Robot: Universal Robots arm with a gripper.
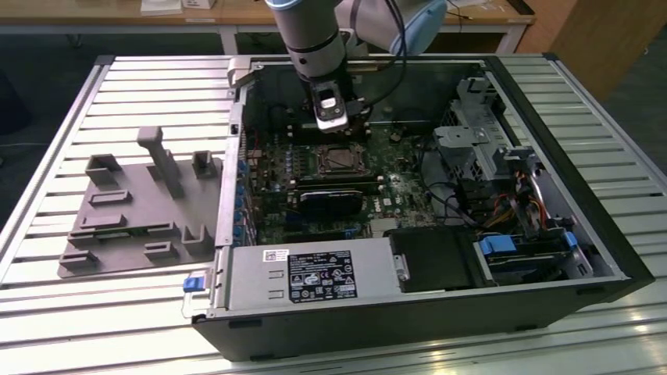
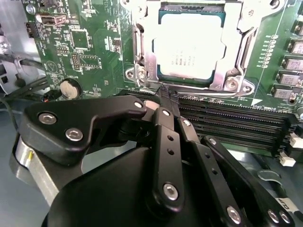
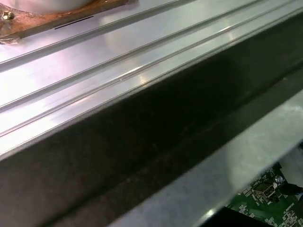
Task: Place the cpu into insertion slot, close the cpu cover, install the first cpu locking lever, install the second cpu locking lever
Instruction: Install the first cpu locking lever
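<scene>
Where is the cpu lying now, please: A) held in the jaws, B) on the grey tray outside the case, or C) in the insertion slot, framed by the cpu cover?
C: in the second wrist view the cpu lies flat in the insertion slot, with the cpu cover framing it.

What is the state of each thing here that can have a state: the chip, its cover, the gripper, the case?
cpu, lying flat in the insertion slot, metal face up.
cpu cover, lowered, framing the cpu.
gripper, shut, tips at the edge of the insertion slot.
computer case, open on its upper side, the board inside exposed.
</scene>
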